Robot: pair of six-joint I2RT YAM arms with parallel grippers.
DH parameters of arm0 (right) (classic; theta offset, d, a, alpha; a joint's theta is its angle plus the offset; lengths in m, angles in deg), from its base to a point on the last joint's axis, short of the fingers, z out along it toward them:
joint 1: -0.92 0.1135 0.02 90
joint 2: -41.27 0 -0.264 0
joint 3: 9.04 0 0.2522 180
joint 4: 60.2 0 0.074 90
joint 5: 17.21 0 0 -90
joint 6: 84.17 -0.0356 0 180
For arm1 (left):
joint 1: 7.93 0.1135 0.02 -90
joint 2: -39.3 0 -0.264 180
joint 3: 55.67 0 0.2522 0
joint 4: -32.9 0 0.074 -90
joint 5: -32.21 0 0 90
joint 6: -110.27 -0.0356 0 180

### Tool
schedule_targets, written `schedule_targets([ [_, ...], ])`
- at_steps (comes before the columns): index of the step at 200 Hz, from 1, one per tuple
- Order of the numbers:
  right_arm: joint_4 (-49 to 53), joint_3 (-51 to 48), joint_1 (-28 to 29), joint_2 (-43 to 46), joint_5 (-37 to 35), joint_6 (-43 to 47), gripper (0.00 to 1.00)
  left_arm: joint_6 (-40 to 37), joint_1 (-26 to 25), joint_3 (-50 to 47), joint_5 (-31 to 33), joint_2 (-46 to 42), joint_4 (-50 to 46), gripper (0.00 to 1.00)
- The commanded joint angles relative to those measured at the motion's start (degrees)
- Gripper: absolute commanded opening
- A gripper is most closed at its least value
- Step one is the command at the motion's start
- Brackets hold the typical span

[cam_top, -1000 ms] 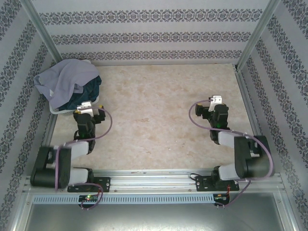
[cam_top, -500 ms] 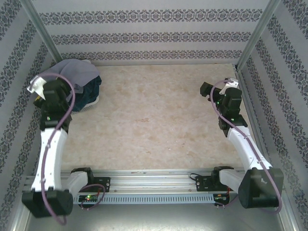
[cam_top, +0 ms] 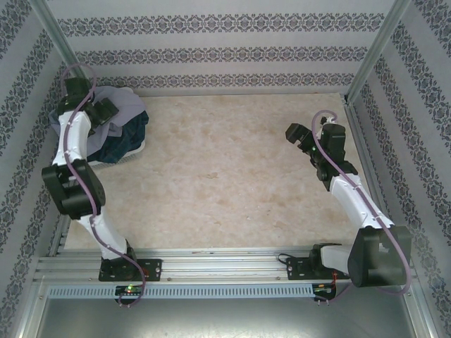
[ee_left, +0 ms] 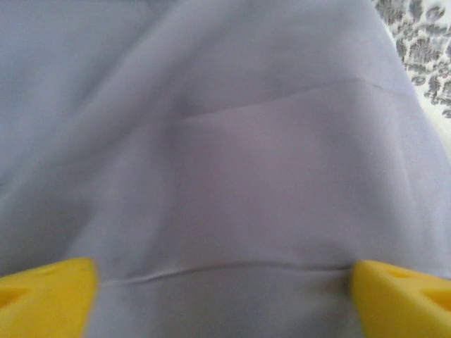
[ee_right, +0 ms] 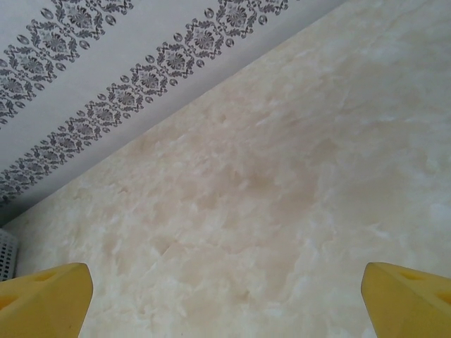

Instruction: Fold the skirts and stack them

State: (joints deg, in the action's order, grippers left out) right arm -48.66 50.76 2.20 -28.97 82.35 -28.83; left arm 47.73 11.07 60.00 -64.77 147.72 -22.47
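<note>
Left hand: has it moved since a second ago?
Yes. The left hand has gone from the near edge of the basket toward the back wall, and now hangs over the grey skirt.

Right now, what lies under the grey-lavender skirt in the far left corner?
A dark teal-blue skirt shows beneath the grey-lavender skirt, sticking out on its near right side. Whatever else lies under them is covered by cloth and the left arm.
</note>
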Motion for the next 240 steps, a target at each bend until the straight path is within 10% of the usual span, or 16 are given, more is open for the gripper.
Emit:
schedule_targets([
  [1, 0.9, 1.4, 0.7, 0.1, 1.5, -1.3, 0.98, -2.3, -1.9, 6.1, -4.3, 3.0, -7.0, 0.51],
  [14, 1.5, 1.1, 0.7, 0.8, 1.5, -0.9, 0.98, -2.6, -3.1, 8.1, -2.9, 2.3, -7.3, 0.2],
  [33, 2.2, 0.4, 0.7, 1.7, 0.9, -0.3, 0.98, -3.0, -4.4, 9.1, -0.6, -1.4, -6.3, 0.0],
  [61, 2.7, -0.2, 0.7, 2.7, -0.3, 0.3, 0.98, -2.9, -8.2, 10.7, -2.3, -8.4, -7.9, 0.0],
  [111, 0.4, -0.7, 0.7, 2.6, -1.6, -4.6, 0.98, -2.4, -31.3, 1.6, -6.1, -16.2, 1.3, 0.0],
  [180, 2.4, 0.3, 1.0, 0.3, 4.4, -4.2, 0.98, 7.0, -49.4, -5.7, -7.6, 3.1, 20.6, 0.0],
  [195, 3.1, -0.1, 1.1, 0.5, 4.9, -3.7, 0.98, 6.9, -50.6, -0.3, -12.9, 7.8, 18.4, 0.53],
  [211, 4.1, -1.1, 1.5, 0.8, 5.1, -3.2, 0.98, 3.9, -51.9, 1.4, -10.9, 7.3, 16.8, 0.85],
  [240, 2.9, -4.8, 4.1, 0.3, 6.0, -5.8, 0.98, 3.7, -49.2, -8.8, -5.2, -2.1, 20.5, 1.0],
])
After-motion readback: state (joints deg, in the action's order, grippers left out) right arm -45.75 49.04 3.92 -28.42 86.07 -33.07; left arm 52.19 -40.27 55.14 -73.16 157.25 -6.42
